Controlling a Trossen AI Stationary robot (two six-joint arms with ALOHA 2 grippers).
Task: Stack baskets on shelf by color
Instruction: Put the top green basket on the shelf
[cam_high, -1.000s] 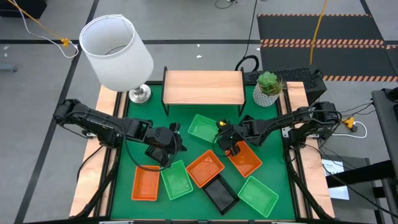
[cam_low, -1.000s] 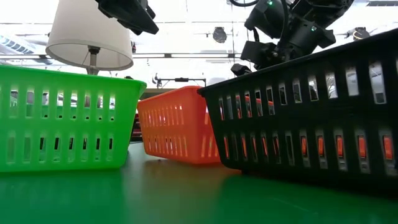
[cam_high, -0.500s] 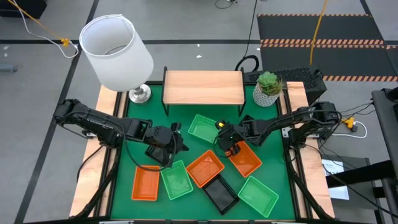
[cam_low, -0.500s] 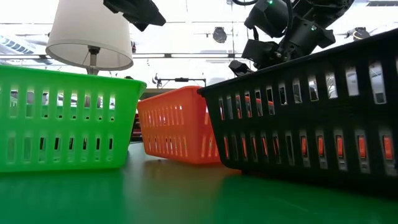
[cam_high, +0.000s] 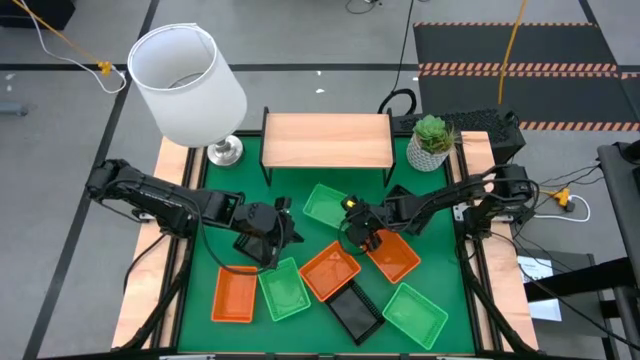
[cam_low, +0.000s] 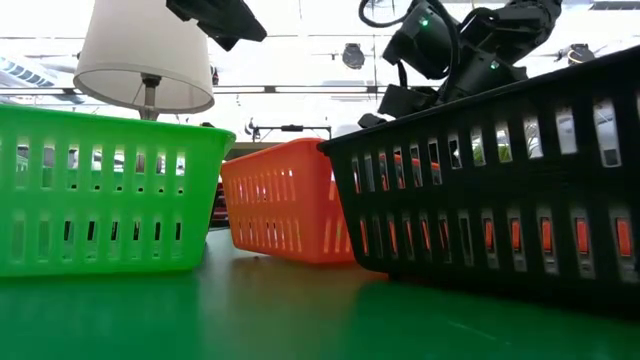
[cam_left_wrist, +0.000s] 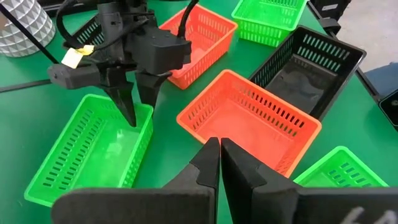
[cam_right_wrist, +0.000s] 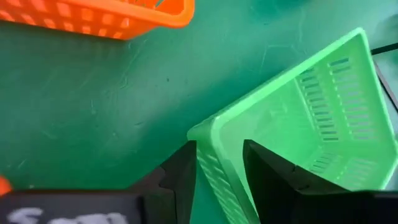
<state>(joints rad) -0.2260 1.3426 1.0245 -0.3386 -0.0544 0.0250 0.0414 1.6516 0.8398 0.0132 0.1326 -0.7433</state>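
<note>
Several baskets lie scattered on the green mat. A green basket (cam_high: 323, 205) rests flat near the middle, and in front of it are two orange ones (cam_high: 329, 270) (cam_high: 394, 257), a black one (cam_high: 355, 310) and more green and orange ones. The wooden shelf (cam_high: 327, 140) stands at the far edge with nothing on it. My right gripper (cam_high: 352, 220) is open and low, with its fingers on either side of the green basket's wall (cam_right_wrist: 214, 158). My left gripper (cam_high: 283, 232) (cam_left_wrist: 219, 146) is shut and hovers left of that basket. My right gripper comes from above, pointing down, at the green basket's wall near its right near corner (cam_left_wrist: 144, 111). One finger (cam_right_wrist: 264, 168) is inside the basket and one (cam_right_wrist: 180, 171) is outside. I cannot tell whether they touch the wall. The basket lies flat on the mat.
A lamp with a white shade (cam_high: 187, 80) stands at the far left corner and a potted plant (cam_high: 432, 140) at the far right, beside the shelf. Wooden side rails (cam_high: 150, 290) border the mat. Bare mat shows between the shelf and the green basket.
My right gripper has moved toward the table's left and down, onto the near right corner of the green basket. The baskets have kept still.
</note>
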